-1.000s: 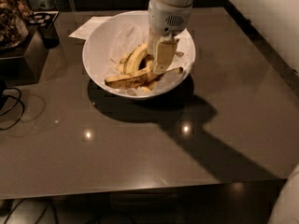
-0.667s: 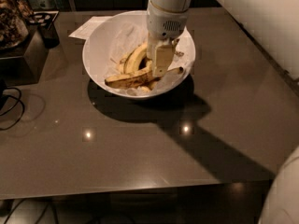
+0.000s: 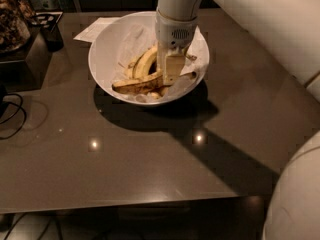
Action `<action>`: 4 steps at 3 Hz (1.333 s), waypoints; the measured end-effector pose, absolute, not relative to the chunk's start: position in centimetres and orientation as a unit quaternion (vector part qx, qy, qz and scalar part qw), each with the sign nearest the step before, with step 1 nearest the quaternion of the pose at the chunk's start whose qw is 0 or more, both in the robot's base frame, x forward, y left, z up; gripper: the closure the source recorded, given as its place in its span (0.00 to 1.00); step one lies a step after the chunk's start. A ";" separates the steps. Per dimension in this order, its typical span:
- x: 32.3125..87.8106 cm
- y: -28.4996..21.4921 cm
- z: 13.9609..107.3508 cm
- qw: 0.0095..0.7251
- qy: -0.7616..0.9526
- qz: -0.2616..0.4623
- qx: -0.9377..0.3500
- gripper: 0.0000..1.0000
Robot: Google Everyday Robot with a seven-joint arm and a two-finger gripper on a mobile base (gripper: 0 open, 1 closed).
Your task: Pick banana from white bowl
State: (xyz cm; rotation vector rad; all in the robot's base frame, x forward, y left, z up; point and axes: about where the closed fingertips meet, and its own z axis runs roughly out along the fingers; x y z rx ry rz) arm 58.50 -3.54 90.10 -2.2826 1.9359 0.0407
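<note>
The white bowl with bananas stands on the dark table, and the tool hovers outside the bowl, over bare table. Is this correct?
Not quite: the camera view shows the tool down inside the white bowl, at the speckled banana, not outside it. The bowl does stand on the dark table.

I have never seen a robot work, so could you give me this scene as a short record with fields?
Table: dark, glossy table
Bowl: white bowl, lined with crinkled wrap
Fruit: brown-speckled banana lying across the front; cleaner curved banana behind it
Gripper: gripper down inside the bowl, at the speckled banana's right end
Behind bowl: sheet of paper
</note>
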 end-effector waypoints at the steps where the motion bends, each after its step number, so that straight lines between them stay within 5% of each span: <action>1: 58.9 -3.7 89.3 0.066 0.645 0.012 -0.761 0.50; 2: 59.2 -3.8 88.9 0.062 0.645 0.012 -0.761 0.50; 4: 59.1 -3.9 88.3 0.060 0.644 0.015 -0.763 0.91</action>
